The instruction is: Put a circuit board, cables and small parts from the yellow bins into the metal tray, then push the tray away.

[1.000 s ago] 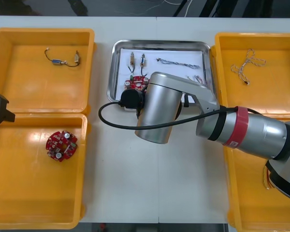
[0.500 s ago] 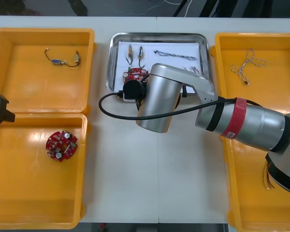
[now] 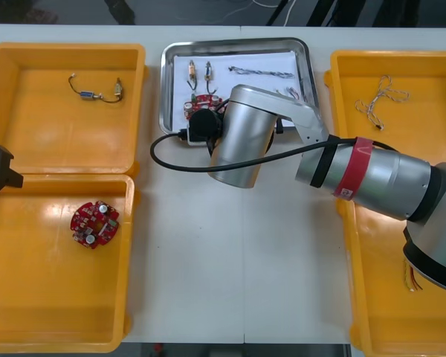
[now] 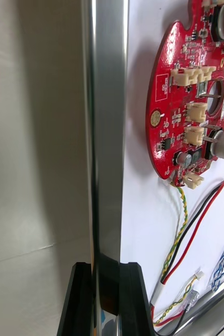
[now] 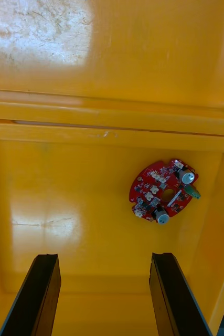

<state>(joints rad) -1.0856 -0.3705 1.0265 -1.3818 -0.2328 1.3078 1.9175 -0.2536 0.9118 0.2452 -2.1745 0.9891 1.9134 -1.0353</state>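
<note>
The metal tray lies at the table's far middle, white inside. It holds a red circuit board, two small metal parts, a blue and white cable and a red and yellow cable. My right arm reaches over the tray's near edge and hides its gripper in the front view. In the right wrist view, my right gripper is shut on the tray's rim, the circuit board just beyond. My left gripper hangs open and holds nothing.
The left gripper is parked over the near left yellow bin, which holds another red circuit board. The far left bin holds two small metal parts with wires. A twisted cable lies in the far right bin.
The tray has slid away from me and slightly left, with the right arm following it. The left arm has not moved.
</note>
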